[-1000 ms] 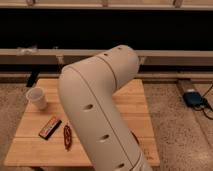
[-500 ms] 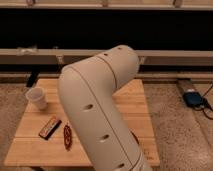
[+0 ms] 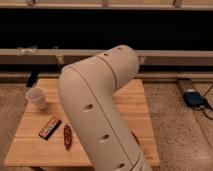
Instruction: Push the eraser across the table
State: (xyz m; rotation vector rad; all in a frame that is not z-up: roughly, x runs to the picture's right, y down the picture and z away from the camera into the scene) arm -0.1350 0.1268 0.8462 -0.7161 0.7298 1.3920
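We cannot see our jaws, which are hidden beyond the big white arm (image 3: 95, 100), so we cannot tell their state. The eraser (image 3: 50, 127) lies near-left on the desk (image 3: 136, 107), just beside the red twist (image 3: 67, 137), with the white cup (image 3: 37, 97) farther back.

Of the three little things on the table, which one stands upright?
The white cup, near the table left edge; the eraser and the red twist lie flat. The gripper is out of view.
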